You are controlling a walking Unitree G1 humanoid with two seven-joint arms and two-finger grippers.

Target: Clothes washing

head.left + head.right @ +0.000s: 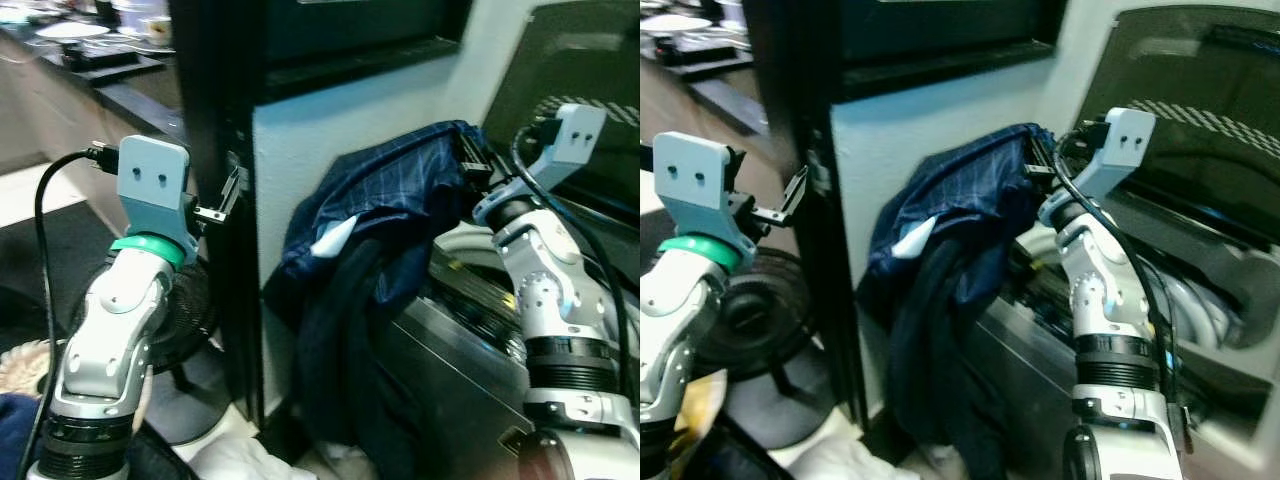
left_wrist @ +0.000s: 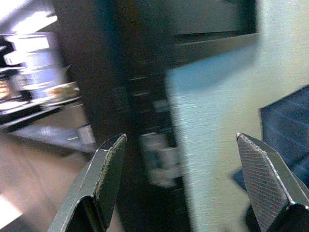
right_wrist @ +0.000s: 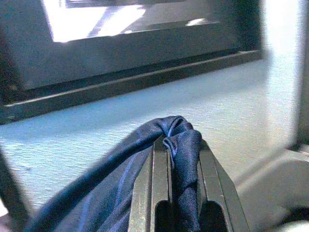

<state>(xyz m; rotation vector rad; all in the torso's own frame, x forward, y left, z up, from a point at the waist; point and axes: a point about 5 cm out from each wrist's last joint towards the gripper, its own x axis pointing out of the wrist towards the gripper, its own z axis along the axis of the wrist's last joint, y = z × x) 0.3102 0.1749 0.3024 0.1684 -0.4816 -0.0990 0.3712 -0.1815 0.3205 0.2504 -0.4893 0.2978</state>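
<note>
Right gripper (image 3: 176, 159): raised at the left edge of the washing machine (image 1: 1200, 300), its two black fingers closed tight on a bunched fold of the blue shirt (image 1: 385, 190).

Why held so: the pinch sits at the top of the cloth, so the rest hangs free below; to my eye that is a lift meant to carry the clothes over the rim and into the drum.

Blue shirt: a navy checked garment held up against the pale wall (image 1: 290, 150), its upper end at the gripper and its lower part draping down the machine's left front corner.

Dark garment (image 1: 340, 340): hangs under the shirt toward the floor; I cannot tell whether it is a separate piece or caught up with the shirt.

Cloth and jaws: the wrist view shows the fold squeezed between the two fingers, rising a little above their tips, with the loose cloth falling away to one side.

Drum (image 1: 1185, 295): open just beside the gripper, below the raised dark lid (image 1: 1200, 110); the hanging clothes are still outside it.

Left gripper (image 2: 193, 179): held up near the dark door frame (image 1: 215, 150), well apart from the clothes, fingers spread wide with nothing between them; it is on the move.

Floor: pale cloth (image 1: 235, 458) lies at the foot of the frame.
</note>
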